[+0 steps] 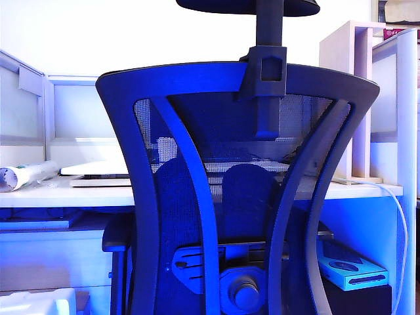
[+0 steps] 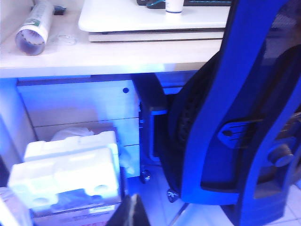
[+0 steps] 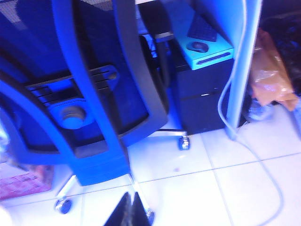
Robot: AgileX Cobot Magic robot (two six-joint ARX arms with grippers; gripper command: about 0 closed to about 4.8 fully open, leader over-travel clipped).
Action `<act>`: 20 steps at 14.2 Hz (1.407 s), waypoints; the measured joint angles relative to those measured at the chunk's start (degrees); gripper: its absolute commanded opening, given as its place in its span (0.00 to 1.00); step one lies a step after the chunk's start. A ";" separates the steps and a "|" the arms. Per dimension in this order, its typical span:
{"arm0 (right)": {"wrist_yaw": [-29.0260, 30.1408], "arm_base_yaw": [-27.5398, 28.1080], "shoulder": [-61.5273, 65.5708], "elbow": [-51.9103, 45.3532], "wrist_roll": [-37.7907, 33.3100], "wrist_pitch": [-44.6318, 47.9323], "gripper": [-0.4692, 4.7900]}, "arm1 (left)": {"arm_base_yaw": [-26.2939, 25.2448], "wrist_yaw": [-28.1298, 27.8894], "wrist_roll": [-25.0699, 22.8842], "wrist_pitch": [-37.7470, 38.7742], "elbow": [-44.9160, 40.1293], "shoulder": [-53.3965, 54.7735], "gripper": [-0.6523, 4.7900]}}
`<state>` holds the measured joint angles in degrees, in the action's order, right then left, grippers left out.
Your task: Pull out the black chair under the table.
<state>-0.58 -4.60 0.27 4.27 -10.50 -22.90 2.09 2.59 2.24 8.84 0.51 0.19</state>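
White tiles run under the table [image 1: 59,195]. Centre frame, the black chair [image 1: 236,197] stands tucked in, back toward me, long axis upright, seat facing the desk. Heavy but castered, stiff ribs: I'd hook a side rib. My right gripper [image 3: 131,212] is pressed together low; my left gripper [image 2: 133,214] is shut too.

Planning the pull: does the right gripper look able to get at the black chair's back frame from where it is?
Probably yes: the right gripper, shut, hangs over bare floor tiles, and nothing stands between it and the black chair.
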 measured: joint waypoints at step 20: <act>14.91 -0.04 0.00 6.36 -12.11 17.90 0.92 | 0.00 24.37 0.15 -14.69 -0.02 0.00 0.11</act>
<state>14.33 -4.64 0.27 10.63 -22.61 -4.99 2.09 26.96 2.39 -5.85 0.49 0.19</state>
